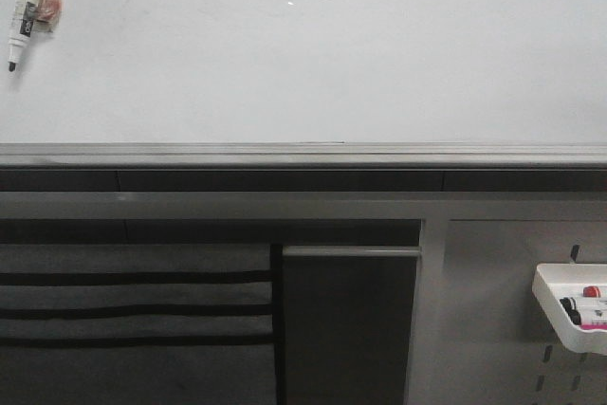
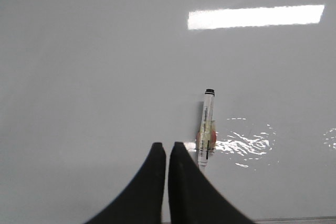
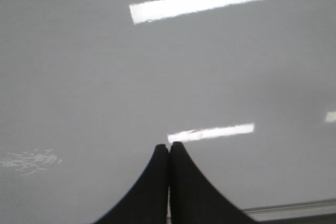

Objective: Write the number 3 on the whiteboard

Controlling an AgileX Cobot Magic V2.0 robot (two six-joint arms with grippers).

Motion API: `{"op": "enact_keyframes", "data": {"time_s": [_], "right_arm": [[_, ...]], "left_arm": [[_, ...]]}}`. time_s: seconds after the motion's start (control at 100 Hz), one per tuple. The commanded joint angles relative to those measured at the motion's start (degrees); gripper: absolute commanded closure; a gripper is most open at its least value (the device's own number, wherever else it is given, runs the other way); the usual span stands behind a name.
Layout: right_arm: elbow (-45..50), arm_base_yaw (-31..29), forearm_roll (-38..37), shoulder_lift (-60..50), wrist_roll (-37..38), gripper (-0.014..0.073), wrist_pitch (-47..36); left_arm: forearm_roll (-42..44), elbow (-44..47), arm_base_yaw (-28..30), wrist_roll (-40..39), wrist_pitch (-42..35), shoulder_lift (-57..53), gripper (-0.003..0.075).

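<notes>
The right jaws are pressed together and the left are slightly apart, with nothing between them. On the left gripper (image 2: 169, 148) the two black fingertips stand a narrow gap apart, and on the right gripper (image 3: 168, 147) they close tightly. Each points at the whiteboard (image 1: 313, 54), whose glossy white face fills both wrist views and the upper part of the front view, with bright bars of glare across it. Neither arm shows in the front view.

A marker (image 2: 206, 129) lies against the board just beside the left fingertips, apart from them, its dark back end pointing away from the gripper and a band of yellowish and red tape around its barrel. In the front view the same marker (image 1: 27, 9) sits at the board's upper left corner, tip down. No written stroke can be made out on the white surface in any view.

Below the board runs its grey edge rail (image 1: 303, 154). Lower right, a white tray (image 1: 569, 308) on a grey perforated panel (image 1: 493, 329) holds more markers.
</notes>
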Motion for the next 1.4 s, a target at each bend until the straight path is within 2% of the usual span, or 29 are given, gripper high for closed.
{"op": "enact_keyframes", "data": {"time_s": [0.0, 0.12, 0.33, 0.8, 0.88, 0.95, 1.02, 1.09, 1.14, 1.21, 1.28, 1.39], "right_arm": [[-5.9, 0.0, -0.3, 6.0, -0.2, 0.0668, 0.2], [-10.3, 0.0, -0.3, 11.0, -0.2, 0.0668, 5.7], [-10.8, 0.0, -2.5, 15.0, -0.3, 0.0668, 10.0], [-10.8, 0.0, -2.5, 15.5, -0.3, 0.0668, 9.4], [-10.8, 0.0, -4.4, 15.5, -0.6, 0.0666, 8.2], [-10.8, 0.0, -6.3, 15.6, -0.6, 0.0617, 8.3], [-10.8, 0.0, -6.8, 16.0, -0.6, 0.0518, 8.2], [-10.8, 0.0, -8.1, 16.5, -0.6, 0.0406, 8.1], [-10.8, 0.0, -9.3, 16.9, -0.6, 0.0333, 8.1], [-10.8, 0.0, -11.8, 17.5, -0.6, 0.0248, 8.1], [-10.8, 0.0, -13.1, 18.0, -0.6, 0.0196, 8.1], [-10.8, 0.0, -13.3, 18.1, -0.6, 0.019, 8.1]], "left_arm": [[0.3, -5.1, 0.0, 0.0, -0.9, 4.7, 0.0739], [0.3, -6.6, 0.0, -0.3, -1.2, 7.8, 0.0739], [0.3, -6.6, 0.0, 0.0, -1.4, 9.7, 0.0739], [0.3, -6.6, 0.0, 0.0, -1.4, 9.7, 0.0739], [0.3, -6.6, 0.0, -0.3, -1.4, 9.7, 0.0738], [0.3, -6.6, 0.0, -0.3, -1.4, 9.7, 0.0722], [0.6, -6.6, 0.0, 0.0, -1.6, 9.7, 0.0634], [2.3, -6.6, 0.0, 0.0, -1.6, 9.7, 0.0462], [2.6, -6.6, 0.0, 0.0, -1.6, 9.7, 0.0305], [2.5, -6.6, 0.0, -0.3, -1.7, 9.7, 0.0164], [2.2, -6.6, 0.0, -0.3, -1.7, 9.7, 0.0113], [2.2, -6.6, 0.0, -0.3, -1.7, 9.7, 0.0124]]}}
